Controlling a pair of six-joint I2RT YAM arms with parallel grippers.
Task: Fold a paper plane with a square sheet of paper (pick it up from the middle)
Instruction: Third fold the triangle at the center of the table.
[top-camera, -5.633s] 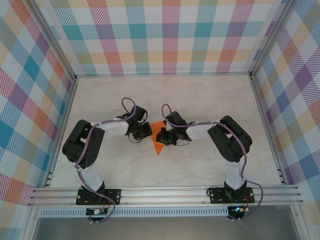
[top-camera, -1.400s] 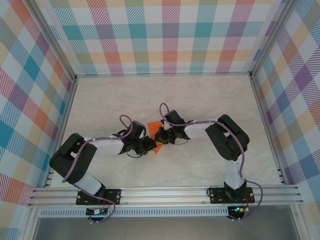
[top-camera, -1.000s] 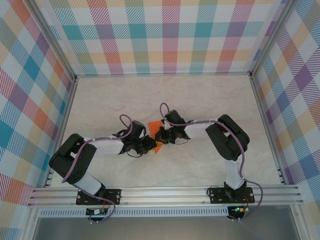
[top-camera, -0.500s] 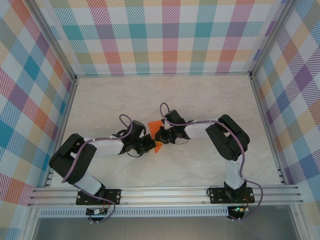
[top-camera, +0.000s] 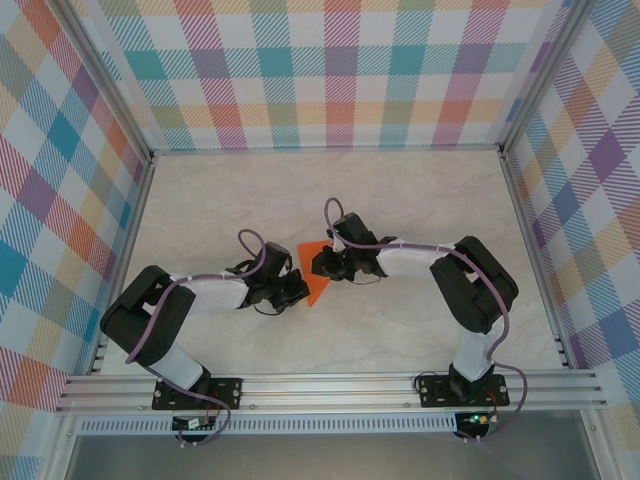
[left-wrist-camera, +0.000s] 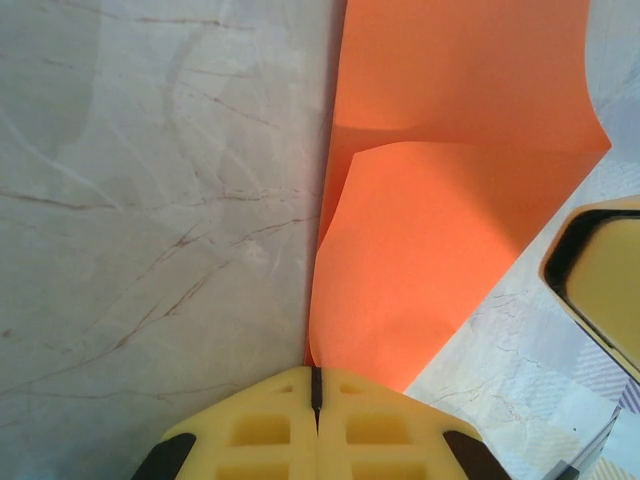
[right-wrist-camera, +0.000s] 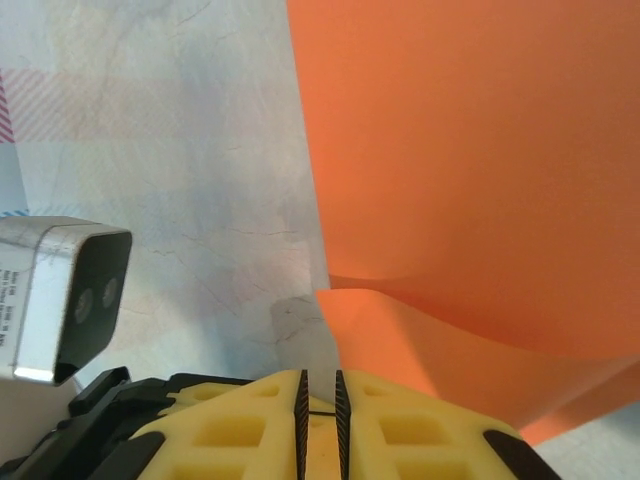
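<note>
Now the half-folded orange paper sheet lies mid-table, long axis running far-to-near, its near tip pinched in the closed left gripper, while the right gripper, jaws a crack apart, sits just beside its far-right edge.

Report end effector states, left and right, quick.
Left end effector: closed, pinching the paper at its corner.
Right end effector: open a crack; paper lies beside the gap, apparently not gripped.
</note>
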